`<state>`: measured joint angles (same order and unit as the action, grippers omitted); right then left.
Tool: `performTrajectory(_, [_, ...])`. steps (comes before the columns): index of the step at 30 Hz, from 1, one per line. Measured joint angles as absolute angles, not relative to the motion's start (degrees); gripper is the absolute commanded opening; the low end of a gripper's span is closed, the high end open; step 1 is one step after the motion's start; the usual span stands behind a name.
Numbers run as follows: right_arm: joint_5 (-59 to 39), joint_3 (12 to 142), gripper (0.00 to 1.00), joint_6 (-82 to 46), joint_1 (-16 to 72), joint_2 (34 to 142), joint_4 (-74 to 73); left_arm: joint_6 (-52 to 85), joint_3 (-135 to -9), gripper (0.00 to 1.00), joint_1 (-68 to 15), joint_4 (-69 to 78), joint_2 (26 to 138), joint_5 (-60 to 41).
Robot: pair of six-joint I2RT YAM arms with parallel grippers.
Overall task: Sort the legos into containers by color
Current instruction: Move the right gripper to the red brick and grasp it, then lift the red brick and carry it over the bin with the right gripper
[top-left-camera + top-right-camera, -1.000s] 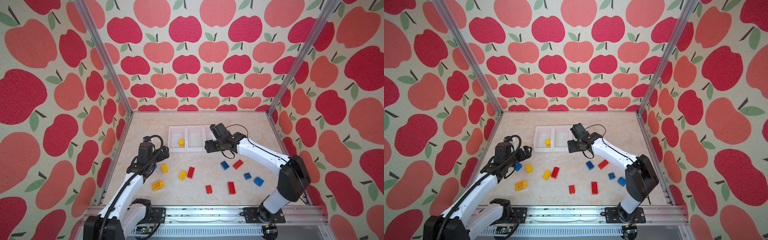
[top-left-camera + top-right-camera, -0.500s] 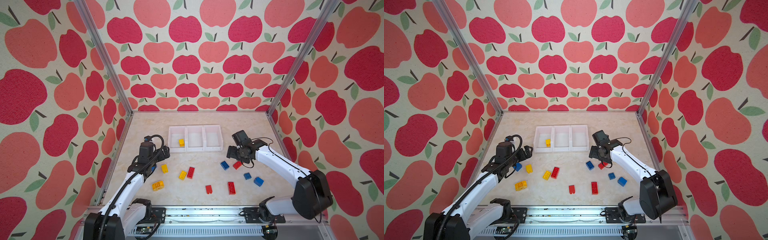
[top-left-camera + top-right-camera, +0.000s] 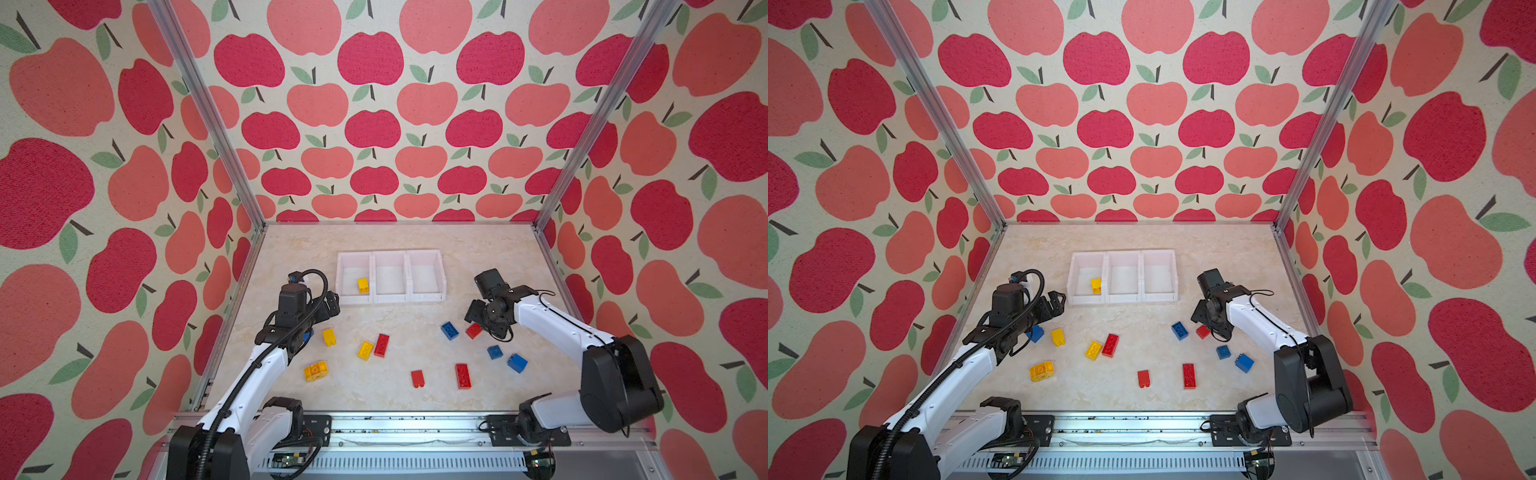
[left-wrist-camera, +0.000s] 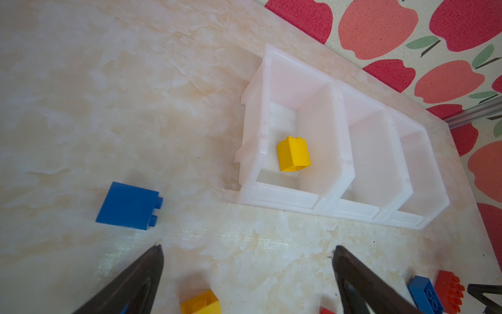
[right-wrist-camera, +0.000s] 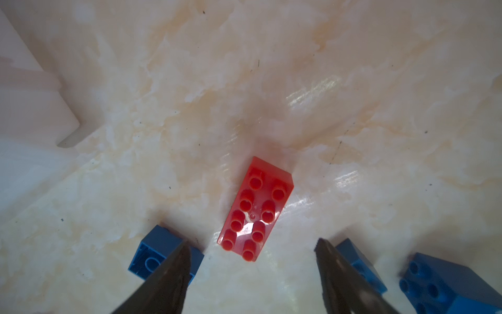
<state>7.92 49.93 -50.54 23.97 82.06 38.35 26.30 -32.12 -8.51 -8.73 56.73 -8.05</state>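
At 12 o'clock on the worktop, the containers stand as three white bins joined in one row running 9 to 3 o'clock. Only the bin at the 9 o'clock end holds a piece: one yellow brick, tipped over with its studs toward 12 o'clock. At 4 o'clock from the row, a red oblong brick lies flat, studs up. Its long axis runs roughly from 8 to 2 o'clock in both top views, nearly in line with the right claw. That claw is spread, one finger on each side of the brick's near end, touching neither side. A blue brick sits just beside the red one at 9 o'clock. The left claw, spread wide, hovers above the worktop at 8 o'clock from the containers.
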Motion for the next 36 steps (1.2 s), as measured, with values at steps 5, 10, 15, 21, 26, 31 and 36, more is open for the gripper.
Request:
performTrajectory(5, [8.08, 49.28, 0.69, -52.47, 23.81, 84.27, 36.25, 26.3, -32.12, 0.99, -8.51, -8.73, 56.73, -8.05])
performTrajectory(10, [8.08, 49.12, 0.66, -53.71, 23.81, 86.59, 34.26, 26.28, -32.12, 0.99, -8.51, -8.73, 56.75, -8.05])
performTrajectory(15, [8.08, 48.9, 0.63, -54.37, 23.62, 88.18, 32.93, 26.28, -32.12, 0.99, -8.51, -8.73, 56.75, -8.05])
performTrajectory(21, [8.12, 47.77, 0.59, -54.83, 23.55, 89.08, 31.38, 26.28, -32.12, 0.99, -8.51, -8.73, 56.75, -8.05])
performTrajectory(26, [8.64, 47.55, 0.53, -55.31, 23.55, 89.17, 30.81, 26.28, -32.12, 0.99, -8.51, -8.73, 56.73, -8.03])
performTrajectory(31, [9.1, 47.42, 0.49, -55.4, 23.55, 89.17, 30.76, 26.28, -32.12, 0.99, -8.51, -8.75, 56.73, -8.03])
performTrajectory(36, [9.54, 47.42, 0.44, -55.16, 23.55, 89.17, 30.48, 26.28, -32.12, 0.99, -8.51, -8.73, 56.73, -8.03])
